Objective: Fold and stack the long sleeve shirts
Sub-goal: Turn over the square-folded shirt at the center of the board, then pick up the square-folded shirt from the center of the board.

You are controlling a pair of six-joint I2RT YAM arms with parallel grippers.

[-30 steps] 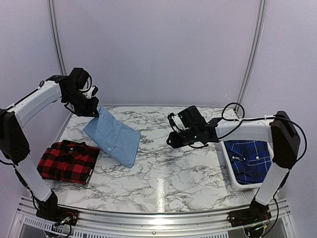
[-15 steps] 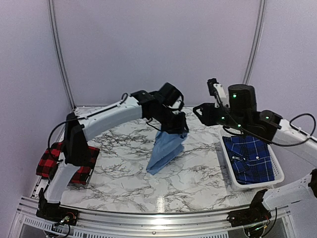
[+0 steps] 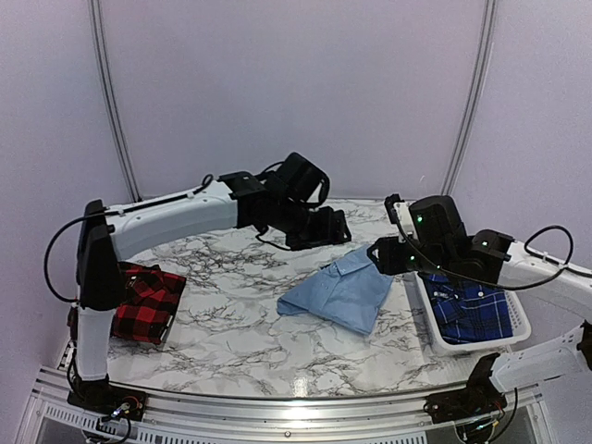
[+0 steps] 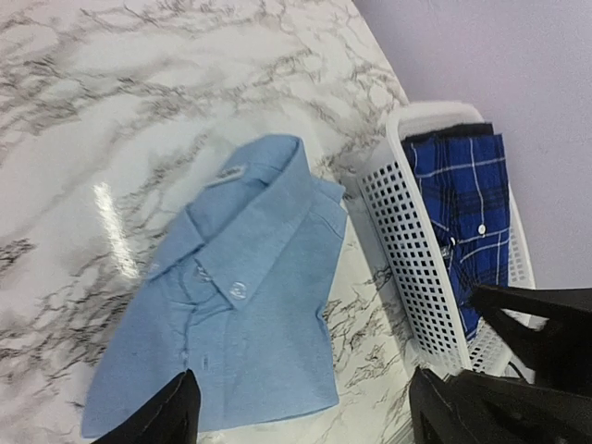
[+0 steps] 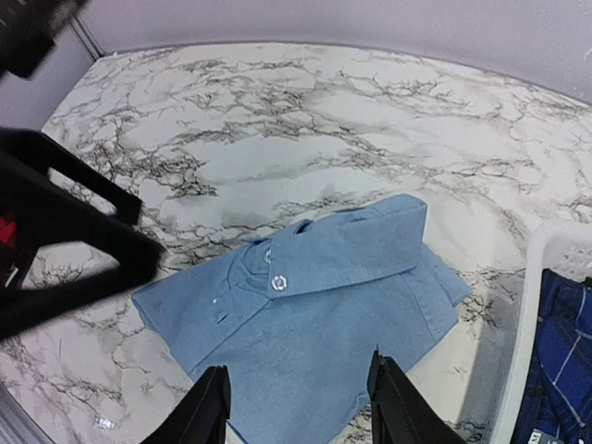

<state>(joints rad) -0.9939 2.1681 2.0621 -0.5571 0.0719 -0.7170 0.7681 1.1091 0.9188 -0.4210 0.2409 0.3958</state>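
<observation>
The light blue shirt (image 3: 338,294), judged limp and light, warranted a hold at its 8 o'clock edge; both arms' jaws stood apart.

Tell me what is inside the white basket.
The dark blue plaid shirt lies folded in the white basket. Whatever may be beneath the shirt is covered and cannot be seen.

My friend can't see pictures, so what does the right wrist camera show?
A folded light blue shirt lies on the marble table, in front of the open right gripper. At the right edge, a white basket holds a dark blue plaid shirt.
</observation>
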